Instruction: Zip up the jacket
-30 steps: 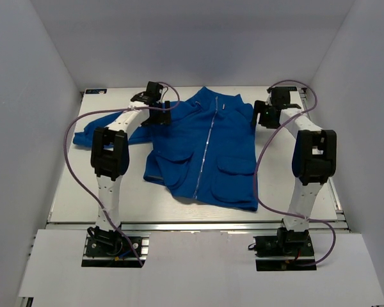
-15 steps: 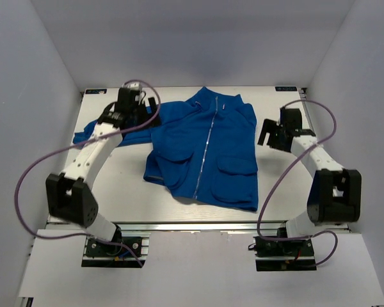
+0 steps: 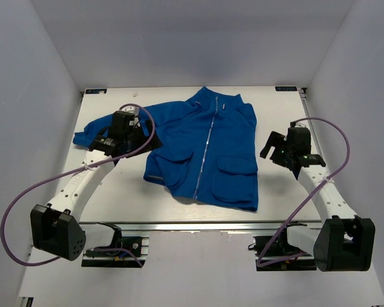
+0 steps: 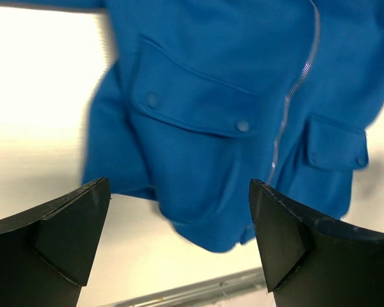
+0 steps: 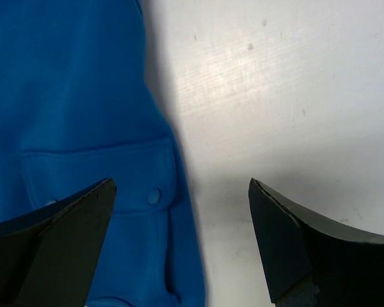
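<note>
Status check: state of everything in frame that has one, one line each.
jacket: lying flat on the table, front up
zipper: looks closed along its visible length
pocket flaps: folded down
left gripper: open, holding nothing
right gripper: open, holding nothing

Jacket sleeve (image 3: pixel 84 137) partly behind left arm (image 3: pixel 88 174)

Setting: you face a robotics lab test cell.
Evidence: plain white walls (image 3: pixel 38 128) box your white table (image 3: pixel 128 192); aluminium rail (image 3: pixel 198 226) fronts it.
</note>
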`<action>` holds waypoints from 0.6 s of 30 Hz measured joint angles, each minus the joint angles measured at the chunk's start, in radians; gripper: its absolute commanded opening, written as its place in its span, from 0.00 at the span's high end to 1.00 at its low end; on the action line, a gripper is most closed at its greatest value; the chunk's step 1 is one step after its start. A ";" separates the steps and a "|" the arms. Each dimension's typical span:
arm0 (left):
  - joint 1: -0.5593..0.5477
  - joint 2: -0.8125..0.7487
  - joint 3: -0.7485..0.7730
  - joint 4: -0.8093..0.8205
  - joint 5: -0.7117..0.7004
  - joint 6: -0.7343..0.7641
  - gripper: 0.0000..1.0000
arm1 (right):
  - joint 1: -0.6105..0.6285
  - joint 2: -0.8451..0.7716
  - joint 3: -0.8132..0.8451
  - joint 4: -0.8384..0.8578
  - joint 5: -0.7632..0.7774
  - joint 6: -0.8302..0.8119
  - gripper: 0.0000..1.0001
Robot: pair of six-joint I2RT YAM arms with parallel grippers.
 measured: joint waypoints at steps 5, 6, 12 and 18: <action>-0.024 -0.002 -0.001 0.000 0.027 -0.003 0.02 | 0.000 0.008 -0.079 -0.014 -0.013 0.000 0.11; -0.025 -0.005 -0.003 0.000 0.027 -0.003 0.02 | 0.000 0.006 -0.087 -0.017 -0.015 0.001 0.11; -0.024 -0.023 -0.015 -0.001 0.026 -0.004 0.02 | 0.000 -0.057 -0.102 -0.010 -0.046 0.000 0.11; -0.024 -0.024 -0.015 -0.002 0.026 -0.007 0.02 | 0.000 -0.122 -0.102 0.008 -0.055 0.001 0.11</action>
